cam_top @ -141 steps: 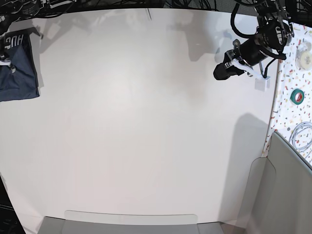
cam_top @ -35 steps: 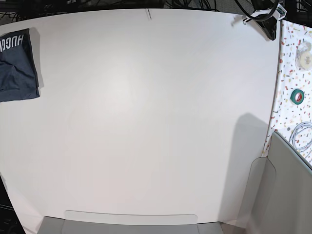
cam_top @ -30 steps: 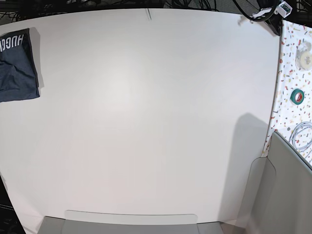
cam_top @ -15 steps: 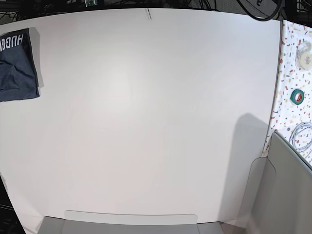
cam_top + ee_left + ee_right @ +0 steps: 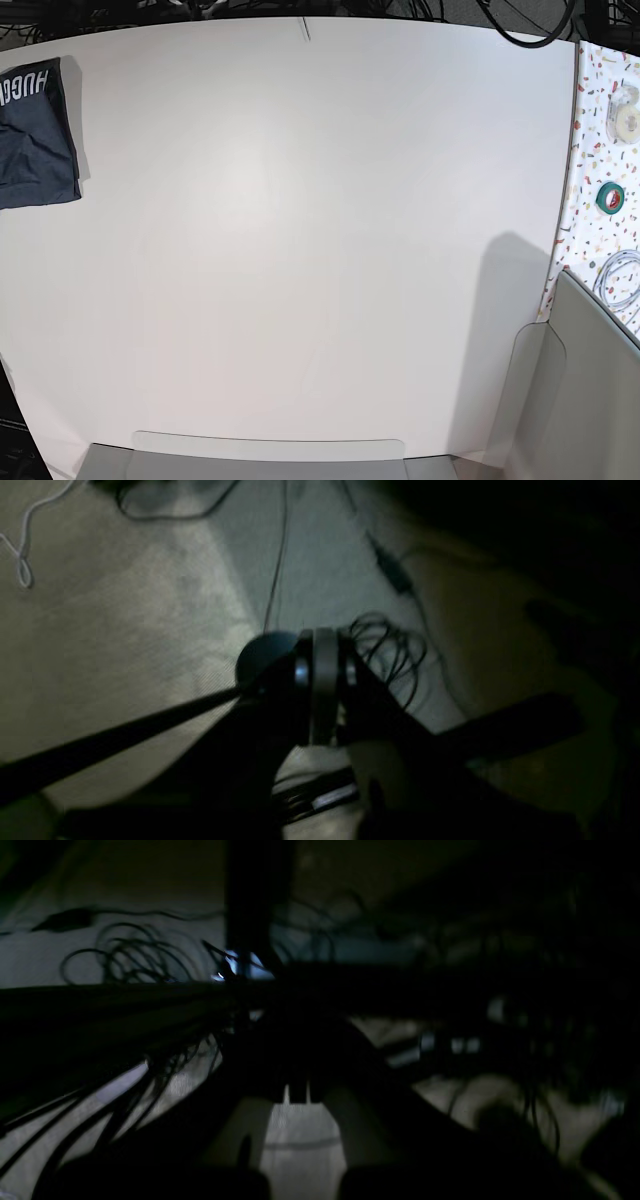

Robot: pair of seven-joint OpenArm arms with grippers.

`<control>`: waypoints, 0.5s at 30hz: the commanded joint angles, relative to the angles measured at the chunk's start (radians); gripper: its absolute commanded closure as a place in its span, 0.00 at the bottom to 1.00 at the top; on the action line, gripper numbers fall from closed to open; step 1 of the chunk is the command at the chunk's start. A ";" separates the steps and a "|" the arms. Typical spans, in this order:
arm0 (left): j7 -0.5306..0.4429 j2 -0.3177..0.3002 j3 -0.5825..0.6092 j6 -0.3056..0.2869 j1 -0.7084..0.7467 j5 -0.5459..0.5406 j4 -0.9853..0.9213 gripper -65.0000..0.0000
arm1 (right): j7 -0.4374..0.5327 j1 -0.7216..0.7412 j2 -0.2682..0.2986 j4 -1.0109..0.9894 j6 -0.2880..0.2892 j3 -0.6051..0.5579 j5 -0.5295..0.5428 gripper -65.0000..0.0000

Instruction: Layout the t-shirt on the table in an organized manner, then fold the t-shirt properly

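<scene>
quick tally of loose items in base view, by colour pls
Navy: 1, the t-shirt, folded, at the table's left edge
Green: 1, tape roll on the speckled surface
Pale/whitish: 1, tape roll
White: 1, coiled cable
Total: 4

Neither of your arms shows in the base view. Your left gripper (image 5: pixel 325 690) fills the left wrist view from centre down toward 6 o'clock, dark, fingers pressed together on nothing. Your right gripper (image 5: pixel 299 1095) sits in deep shadow at 6 o'clock, fingers likewise closed and empty
</scene>
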 commanded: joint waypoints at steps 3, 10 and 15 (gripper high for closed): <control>-0.048 -0.030 0.125 0.002 -0.035 0.010 -0.062 1.00 | -0.057 0.018 -0.024 -0.034 0.007 0.000 0.053 1.00; -0.066 -0.033 0.588 0.002 -0.213 0.011 -0.274 1.00 | -0.276 0.081 -0.033 -0.062 0.007 0.000 0.164 1.00; -0.055 -0.027 0.871 0.003 -0.319 0.010 -0.398 1.00 | -0.421 0.119 -0.039 -0.062 0.007 0.000 0.196 1.00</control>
